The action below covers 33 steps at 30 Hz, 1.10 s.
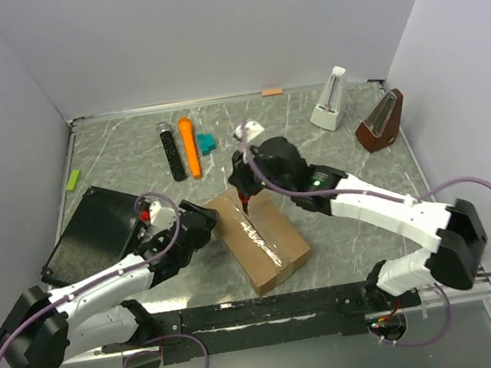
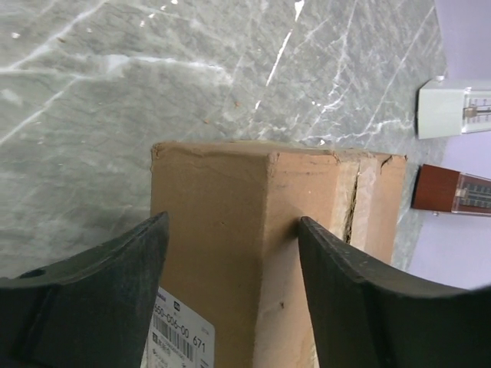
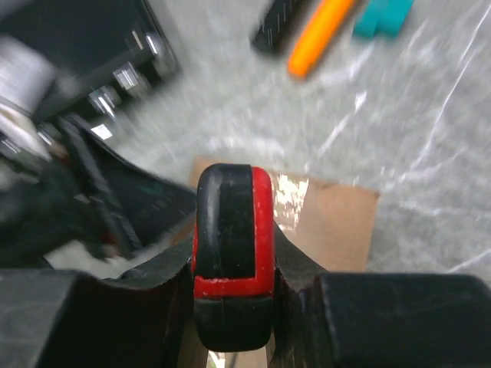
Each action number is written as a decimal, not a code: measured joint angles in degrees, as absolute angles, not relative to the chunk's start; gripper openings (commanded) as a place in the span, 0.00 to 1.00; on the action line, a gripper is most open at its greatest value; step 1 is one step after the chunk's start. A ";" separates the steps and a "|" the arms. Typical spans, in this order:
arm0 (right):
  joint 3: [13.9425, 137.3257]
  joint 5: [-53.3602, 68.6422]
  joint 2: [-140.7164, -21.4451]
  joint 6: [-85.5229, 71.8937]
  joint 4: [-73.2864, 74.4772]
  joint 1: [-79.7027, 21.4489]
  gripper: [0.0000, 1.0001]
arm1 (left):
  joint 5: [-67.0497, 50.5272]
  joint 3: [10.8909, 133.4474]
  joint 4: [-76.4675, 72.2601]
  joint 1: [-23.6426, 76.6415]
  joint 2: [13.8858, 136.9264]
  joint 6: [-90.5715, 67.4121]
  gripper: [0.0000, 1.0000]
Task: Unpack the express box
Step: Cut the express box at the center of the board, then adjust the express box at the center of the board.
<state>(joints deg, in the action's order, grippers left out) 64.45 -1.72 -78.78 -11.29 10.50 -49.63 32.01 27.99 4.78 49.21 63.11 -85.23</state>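
Express box: The brown cardboard carton [image 1: 262, 236] lay on the grey marbled table [image 1: 333, 158] between the two grippers. One end sat between the left gripper's fingers and the same end lay just under the right gripper's tip.
Tape: A clear strip [image 1: 257, 231] glinted along the top of the box, below the right gripper.
Left gripper: The left gripper [image 2: 232, 224] had its jaws spread wide to either side of a corner of the box. Its dark fingers [image 2: 100, 299] lay close against the cardboard. It could not be told whether they were pressing it.
Right gripper: The right gripper [image 3: 230, 307] was clenched on a black-and-red tool [image 3: 230, 222], which stood between its fingers just above the box's far end.
Sticker: A white barcode label [image 2: 178, 330] showed on the box face between the left gripper's fingers.
Beyond the right gripper: A black stick [image 1: 171, 151], an orange marker [image 1: 190, 146] and a teal block [image 1: 208, 142] lay side by side, well apart from the box.
Left of the left gripper: A flat black ribbed case [image 1: 97, 230] rested on the table.
Right of the right gripper: A white metronome [image 1: 330, 101] and a brown one [image 1: 381, 121] stood near the far wall.
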 measured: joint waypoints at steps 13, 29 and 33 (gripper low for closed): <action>68.93 -10.85 -66.63 -14.15 25.34 -49.56 0.00 | 36.62 29.32 17.17 48.07 55.31 -78.43 0.80; 56.66 22.28 -50.33 -22.09 44.82 -48.97 0.00 | 16.73 33.89 9.69 30.76 59.51 -58.92 0.75; 46.59 26.33 -49.25 -26.02 41.93 -48.97 0.00 | 14.06 35.48 7.35 30.70 62.52 -57.34 0.76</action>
<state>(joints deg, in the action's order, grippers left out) 46.59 26.33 -49.25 -26.02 41.93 -48.97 14.06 35.48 7.35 30.70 62.52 -57.34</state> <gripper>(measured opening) 0.314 0.756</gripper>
